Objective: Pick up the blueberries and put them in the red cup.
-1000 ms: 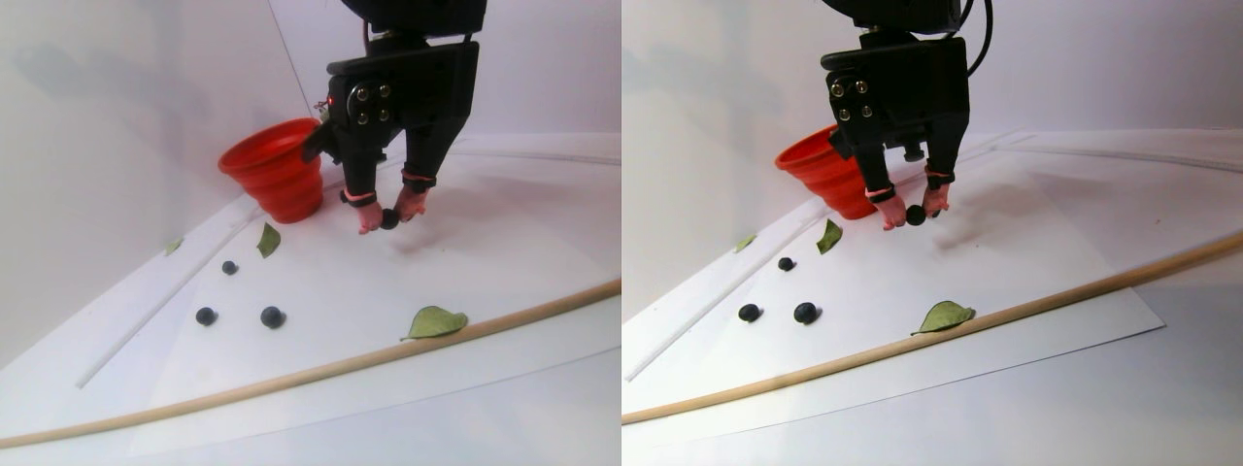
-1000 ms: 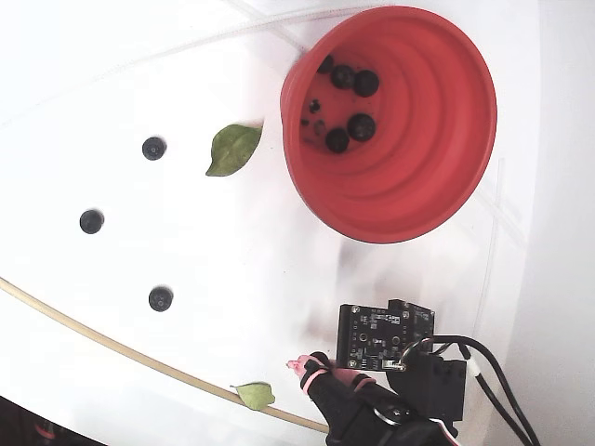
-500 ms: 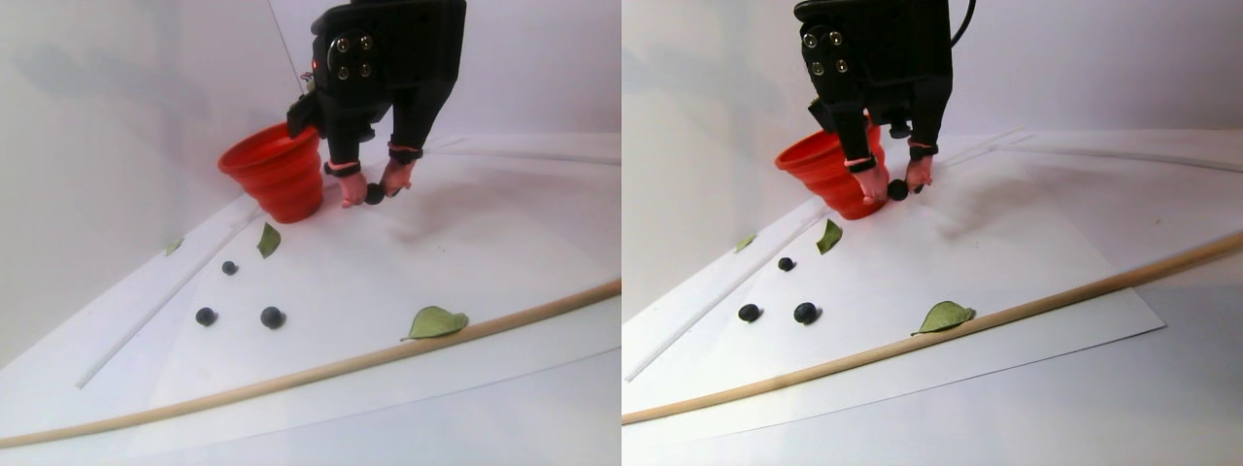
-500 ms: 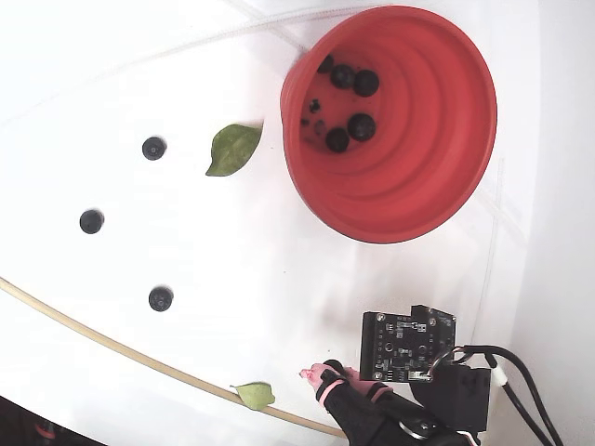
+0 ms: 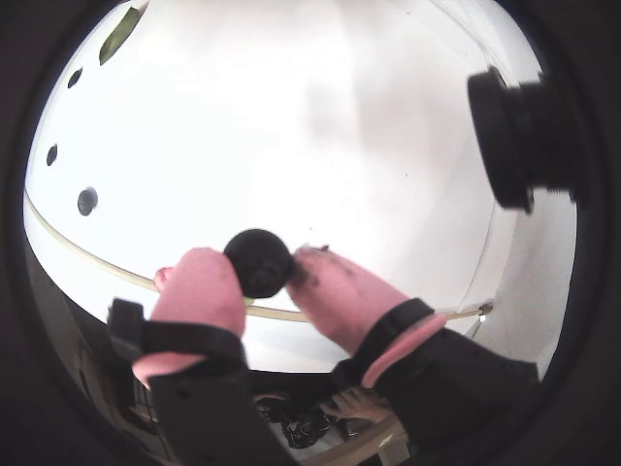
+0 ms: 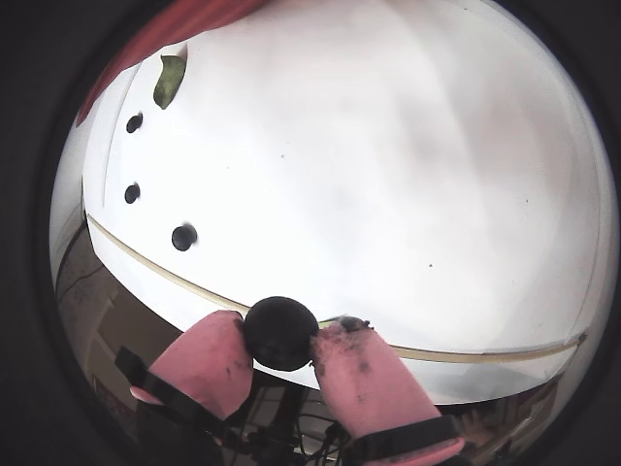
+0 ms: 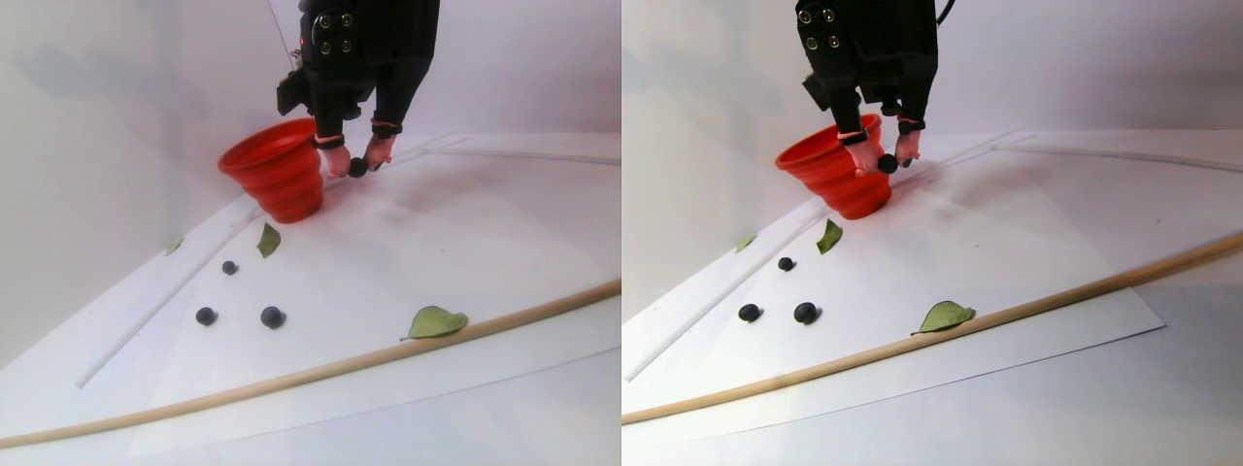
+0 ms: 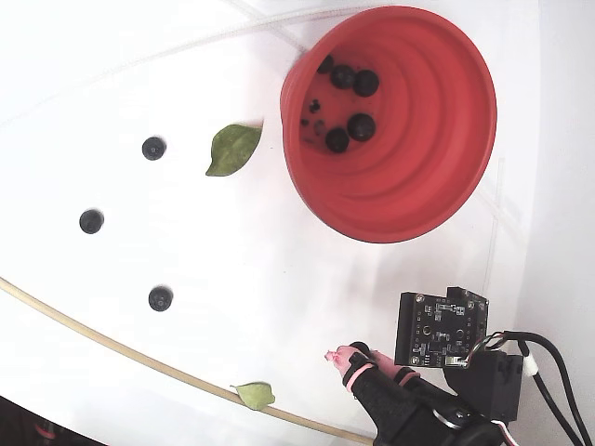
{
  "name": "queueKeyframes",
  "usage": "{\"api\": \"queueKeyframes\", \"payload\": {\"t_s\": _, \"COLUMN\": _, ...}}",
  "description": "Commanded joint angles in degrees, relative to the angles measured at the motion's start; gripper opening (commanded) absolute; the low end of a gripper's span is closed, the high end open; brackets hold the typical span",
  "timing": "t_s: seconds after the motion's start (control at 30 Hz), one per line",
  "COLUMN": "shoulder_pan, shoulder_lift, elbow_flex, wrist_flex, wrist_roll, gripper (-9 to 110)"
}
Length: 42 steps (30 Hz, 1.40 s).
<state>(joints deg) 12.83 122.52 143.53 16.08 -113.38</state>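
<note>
- Counter [image 7: 505, 233] surface is white, with a pale wooden rod [image 7: 291, 381] running across its front in the stereo pair view.
- Arm [image 7: 364, 49] comes down from the top of the stereo pair view, black housing upright, its two fingers pointing downward; in the fixed view it enters at the bottom right with a small circuit board [image 8: 441, 327] facing up.
- The red cup [image 8: 428, 167] stands upright near the back wall, wide rim up; several blueberries already lie on its stepped floor [image 8: 349, 111].
- The claw [image 7: 357, 167] hangs in the air just beside the cup's rim, on the right of it in the stereo pair view, clear of the counter.
- Its pink-tipped fingers [image 5: 199, 291] are closed narrowly on one blueberry [image 5: 259, 262], which is pinched between the two pads in both wrist views [image 6: 280, 333].
- Three green leaves lie on the counter: one [image 8: 232, 149] near the cup's base, another [image 7: 435, 322] touching the rod, a small one at the far left in the stereo pair view.
- Three loose blueberries sit on the counter well apart from the cup: one [image 8: 153, 148] near the first leaf, one [image 8: 91, 221] farther left in the fixed view, one [image 8: 160, 298] nearer the rod.
</note>
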Motion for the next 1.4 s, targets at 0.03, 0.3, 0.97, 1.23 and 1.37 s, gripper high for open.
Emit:
{"api": "queueKeyframes", "payload": {"t_s": 0.03, "shoulder_pan": -2.55, "shoulder_lift": 6.42, "elbow_flex": -3.87, "wrist_flex": 0.35, "wrist_roll": 0.88, "gripper": 11}}
{"api": "queueKeyframes", "payload": {"t_s": 0.3, "shoulder_pan": -5.01, "shoulder_lift": 6.42, "elbow_flex": -5.54, "wrist_flex": -1.76, "wrist_roll": 1.23, "gripper": 12}}
{"api": "queueKeyframes", "payload": {"t_s": 0.97, "shoulder_pan": -12.22, "shoulder_lift": 5.10, "elbow_flex": -11.69, "wrist_flex": -4.48, "wrist_roll": 4.57, "gripper": 12}}
{"api": "queueKeyframes", "payload": {"t_s": 1.23, "shoulder_pan": -13.89, "shoulder_lift": 5.19, "elbow_flex": -13.10, "wrist_flex": -4.39, "wrist_roll": 5.27, "gripper": 12}}
{"api": "queueKeyframes", "payload": {"t_s": 1.37, "shoulder_pan": -15.21, "shoulder_lift": 5.01, "elbow_flex": -13.18, "wrist_flex": -5.80, "wrist_roll": 5.62, "gripper": 12}}
